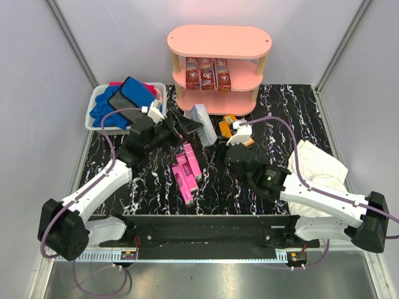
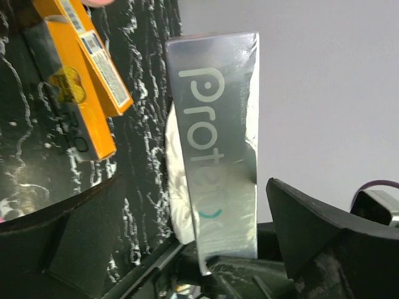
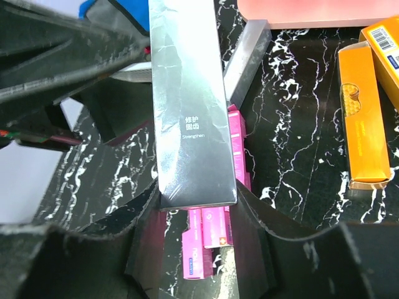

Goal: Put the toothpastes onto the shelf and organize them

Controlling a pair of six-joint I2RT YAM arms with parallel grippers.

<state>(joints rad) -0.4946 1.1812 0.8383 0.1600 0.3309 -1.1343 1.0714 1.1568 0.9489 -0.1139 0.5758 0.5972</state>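
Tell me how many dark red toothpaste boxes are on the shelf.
3, standing side by side on the middle tier of the shelf: left box, centre box, right box. Others may be hidden behind them.

white-shelled left arm (image 1: 93, 190) and right arm (image 1: 324, 198), black at joints and bases; a thin purple cable (image 1: 110, 134) loops along each; matte black angular left gripper (image 1: 192, 126) and right gripper (image 1: 217, 151).

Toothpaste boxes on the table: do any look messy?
Yes. The pink boxes lie in a crooked pile on the table, and the orange boxes lie flat by the shelf, unlike the red boxes standing neatly on it.
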